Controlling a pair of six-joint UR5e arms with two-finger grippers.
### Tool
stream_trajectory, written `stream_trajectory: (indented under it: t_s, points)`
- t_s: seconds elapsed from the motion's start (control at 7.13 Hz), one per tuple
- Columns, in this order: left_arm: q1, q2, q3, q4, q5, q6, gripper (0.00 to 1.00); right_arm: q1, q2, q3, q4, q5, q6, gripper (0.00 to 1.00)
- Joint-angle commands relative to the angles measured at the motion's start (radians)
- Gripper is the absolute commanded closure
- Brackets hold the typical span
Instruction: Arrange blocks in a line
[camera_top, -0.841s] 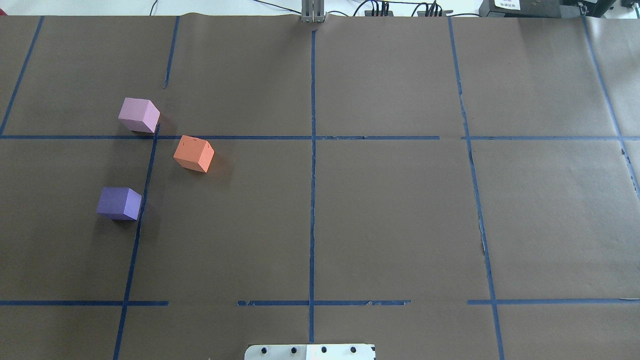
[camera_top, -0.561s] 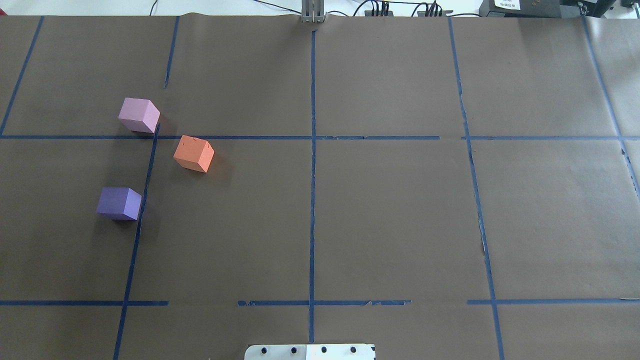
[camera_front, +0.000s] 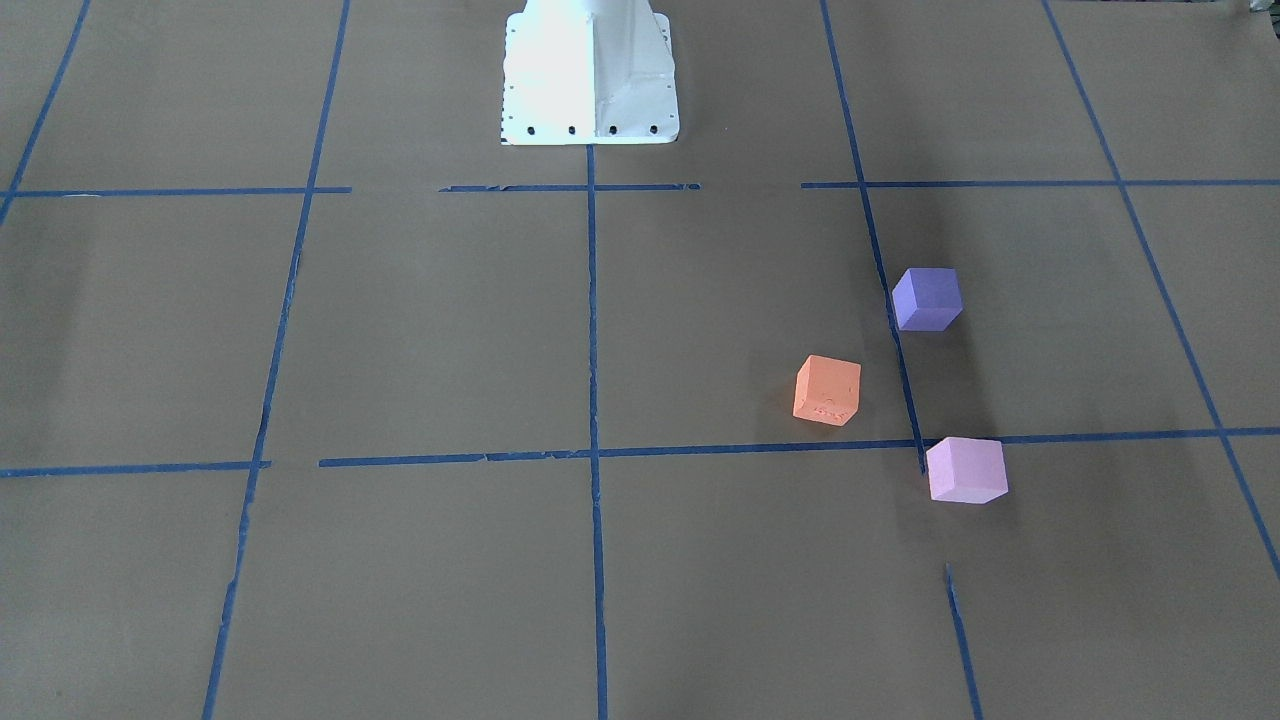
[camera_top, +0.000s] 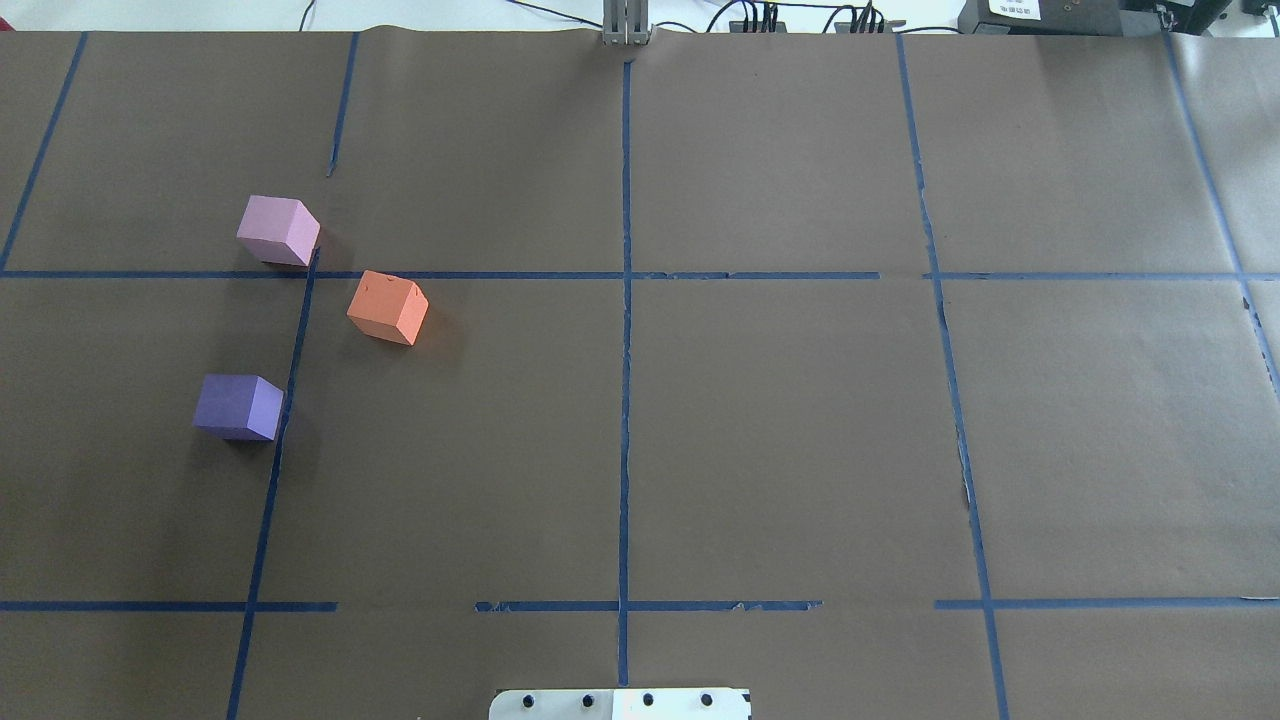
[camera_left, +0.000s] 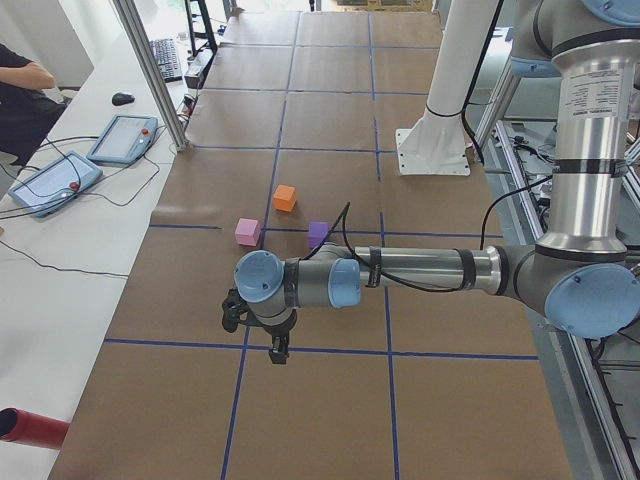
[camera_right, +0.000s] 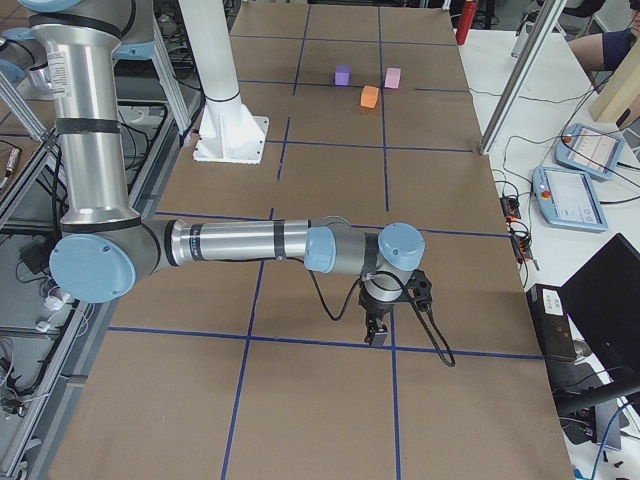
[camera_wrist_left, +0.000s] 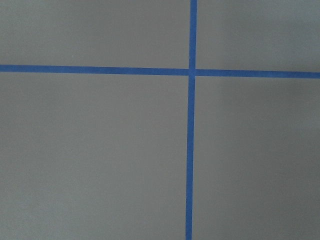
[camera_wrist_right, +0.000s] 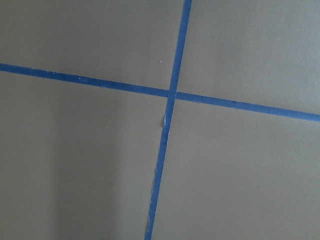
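Observation:
Three cubes lie apart on the brown paper on my left side. The pale pink-lilac block (camera_top: 278, 230) (camera_front: 966, 470) is farthest from my base. The orange block (camera_top: 387, 307) (camera_front: 827, 390) sits a little inward of it. The violet-blue block (camera_top: 238, 407) (camera_front: 927, 298) is nearest my base. My left gripper (camera_left: 277, 352) shows only in the exterior left view, hanging low over the table well short of the blocks; I cannot tell whether it is open. My right gripper (camera_right: 377, 335) shows in the exterior right view, far from the blocks (camera_right: 370, 96); I cannot tell its state.
Blue tape lines (camera_top: 625, 300) divide the paper into squares. My white base plate (camera_front: 590, 70) stands at the table's middle near edge. Teach pendants (camera_left: 50, 182) and cables lie on the white bench beyond the far edge, beside a metal post (camera_left: 150, 70).

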Motion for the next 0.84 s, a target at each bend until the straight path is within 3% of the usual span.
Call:
stream_trajectory:
  t_s: [0.0, 0.7]
  points:
    - [0.058, -0.063, -0.002, -0.006, 0.003, -0.009, 0.00, 0.000, 0.000, 0.000, 0.000, 0.000, 0.000, 0.00]
    - [0.256, -0.261, -0.011, -0.006, 0.029, -0.235, 0.00, 0.000, 0.000, 0.000, 0.000, 0.000, 0.000, 0.00]
